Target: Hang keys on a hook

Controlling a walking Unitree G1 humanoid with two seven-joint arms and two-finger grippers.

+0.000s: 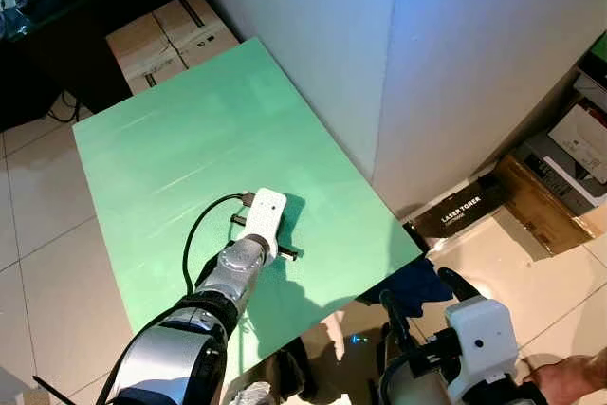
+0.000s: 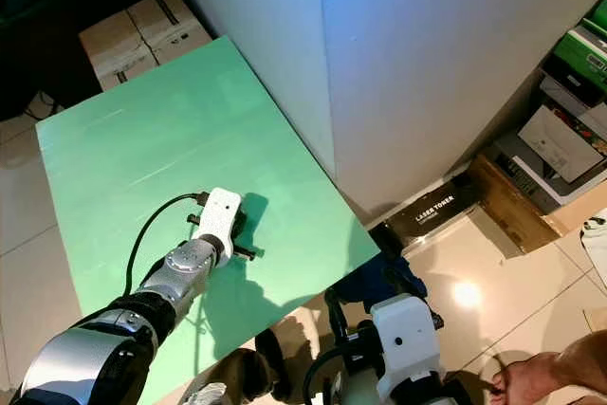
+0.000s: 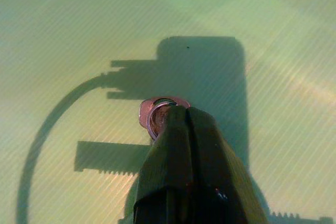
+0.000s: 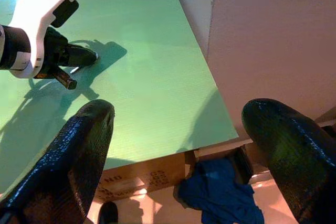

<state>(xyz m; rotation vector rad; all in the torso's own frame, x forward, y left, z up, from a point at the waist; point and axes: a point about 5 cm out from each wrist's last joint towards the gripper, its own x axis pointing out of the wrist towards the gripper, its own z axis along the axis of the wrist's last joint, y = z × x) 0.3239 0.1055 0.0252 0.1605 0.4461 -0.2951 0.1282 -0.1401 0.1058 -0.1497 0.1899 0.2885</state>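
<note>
Left hand [image 3: 176, 116] pressing down on the keys [image 3: 157, 111] — fingers closing right over the ring.

The keys are lying flat on the green surface [image 1: 171, 149], directly under the left hand's tips, so the left arm is far nearer than the right. The left fingers are sitting together over the ring, not pinching it; the blade's direction and long axis are hidden beneath them. The right hand [image 4: 178, 145] is hanging spread and empty off the surface's near edge — no hook is discernible.
</note>
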